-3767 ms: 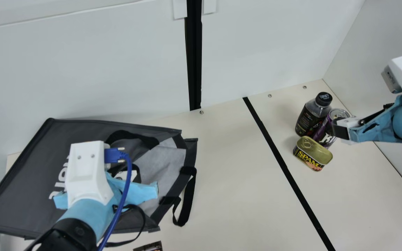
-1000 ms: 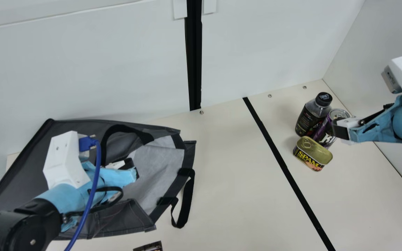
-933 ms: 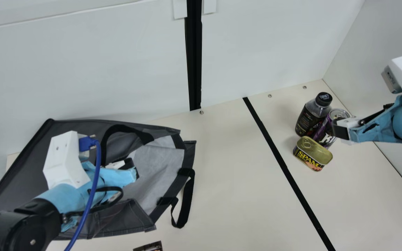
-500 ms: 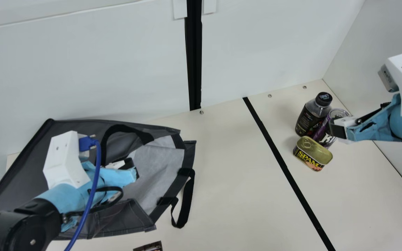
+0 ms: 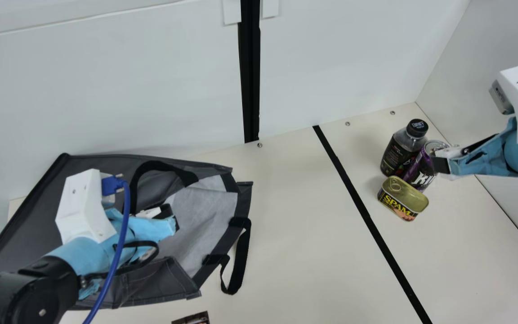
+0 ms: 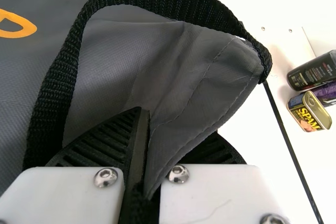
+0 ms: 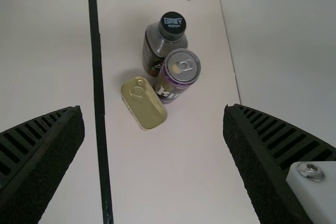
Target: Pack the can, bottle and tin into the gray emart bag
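Nearest, my left gripper [image 5: 172, 219] is clamped on a fold of the gray fabric emart bag [image 5: 151, 288], which lies on its side; its mouth shows a pale lining [image 5: 205, 207], and how far the inside is filled I cannot tell. Farther off, my right gripper [image 5: 441, 164] hangs with its fingers wide apart, near the rectangular gold-lidded metal tin [image 5: 404, 193], lid up. Just behind the tin stands the purple aluminum can [image 5: 422, 166], then the clear, black-capped, dark-labelled bottle [image 5: 398, 153], upright beside the can. All three are outside the bag.
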Motion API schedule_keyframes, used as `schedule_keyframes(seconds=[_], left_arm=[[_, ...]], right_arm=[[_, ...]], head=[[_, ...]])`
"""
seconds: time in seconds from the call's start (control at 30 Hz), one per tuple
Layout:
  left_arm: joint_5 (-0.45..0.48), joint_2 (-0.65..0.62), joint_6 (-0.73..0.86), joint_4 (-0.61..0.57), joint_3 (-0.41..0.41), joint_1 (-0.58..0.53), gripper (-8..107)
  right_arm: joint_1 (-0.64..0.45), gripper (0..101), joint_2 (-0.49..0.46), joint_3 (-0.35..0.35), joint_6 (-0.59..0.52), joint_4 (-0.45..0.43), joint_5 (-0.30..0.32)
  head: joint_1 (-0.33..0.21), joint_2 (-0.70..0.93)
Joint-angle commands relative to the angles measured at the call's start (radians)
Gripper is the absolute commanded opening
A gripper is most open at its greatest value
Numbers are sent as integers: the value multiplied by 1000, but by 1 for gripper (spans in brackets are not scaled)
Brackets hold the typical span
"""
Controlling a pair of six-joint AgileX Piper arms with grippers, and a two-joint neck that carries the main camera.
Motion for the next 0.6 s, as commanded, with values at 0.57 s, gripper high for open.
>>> schedule_keyframes(seconds=[0.57], left_arm=[[0, 0, 0, 0, 0, 0, 10]], right_arm=[[-19, 91, 133, -78, -30, -54, 1]], head=[[-23, -1]])
